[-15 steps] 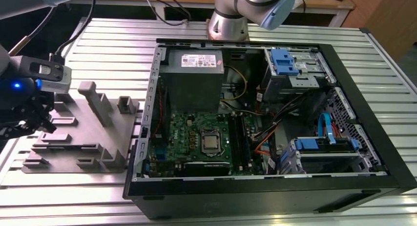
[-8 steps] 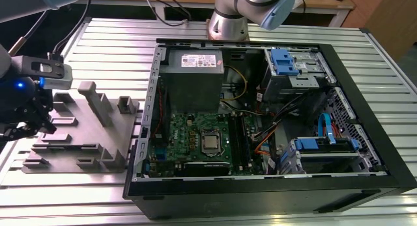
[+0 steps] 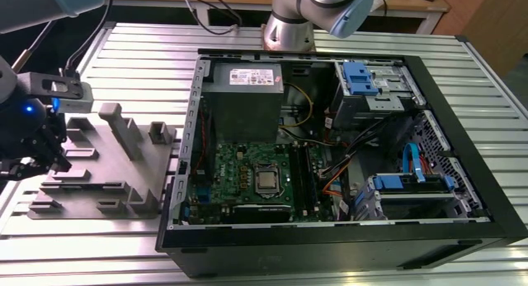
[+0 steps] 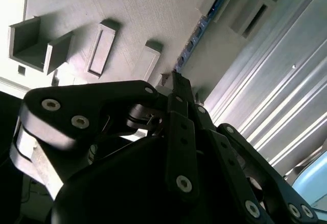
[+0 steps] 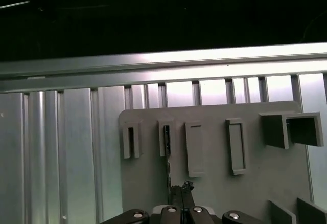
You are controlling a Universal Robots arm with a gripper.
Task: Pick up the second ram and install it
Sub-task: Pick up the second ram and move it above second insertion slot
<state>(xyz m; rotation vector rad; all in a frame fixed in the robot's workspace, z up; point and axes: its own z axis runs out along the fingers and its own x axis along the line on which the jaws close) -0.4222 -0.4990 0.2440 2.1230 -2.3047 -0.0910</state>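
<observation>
Working over a ribbed aluminium table (image 3: 140, 45), beside an open black PC case (image 3: 462, 230). Hanging low above a matte grey tray (image 3: 91, 196) of boxy slotted blocks (image 5: 194, 147). Clamping gripper (image 5: 181, 196) fingers together on the near end of the ram (image 5: 167, 162), thin, flat, dark. Holding it on edge, far end sitting in a block's slot, long axis pointing straight away from the gripper.

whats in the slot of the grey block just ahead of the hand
The second ram, standing on edge with one end in the grey block. The part down inside the slot is hidden.
</observation>
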